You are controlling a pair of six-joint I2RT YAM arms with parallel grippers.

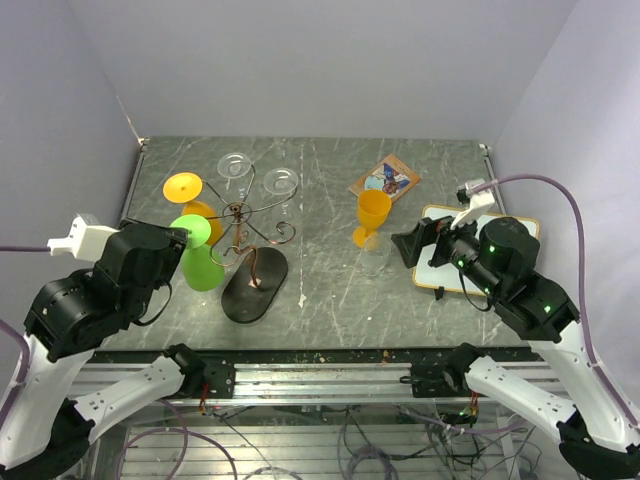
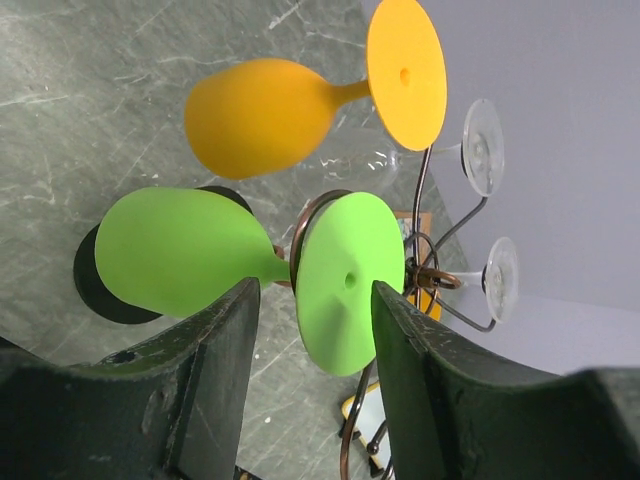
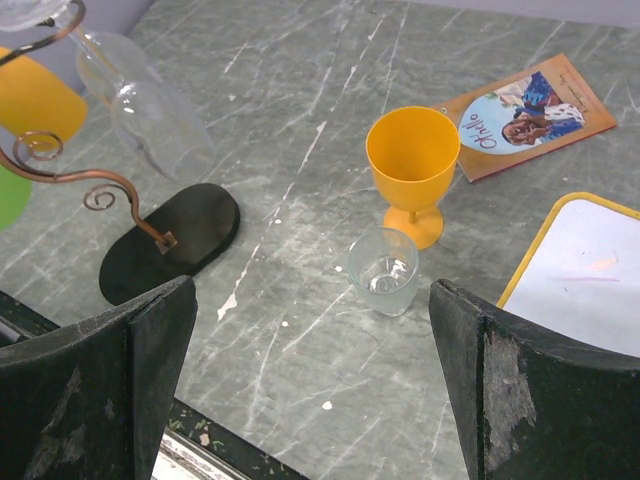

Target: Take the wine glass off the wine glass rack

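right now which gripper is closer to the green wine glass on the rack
Left. The left gripper straddles the green wine glass, fingers either side of its stem and foot on the wine glass rack. The right gripper is across the table, near the orange goblet.

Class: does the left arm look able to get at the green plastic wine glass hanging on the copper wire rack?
Probably yes: the left gripper stands open around the stem of the green plastic wine glass, nothing blocking.
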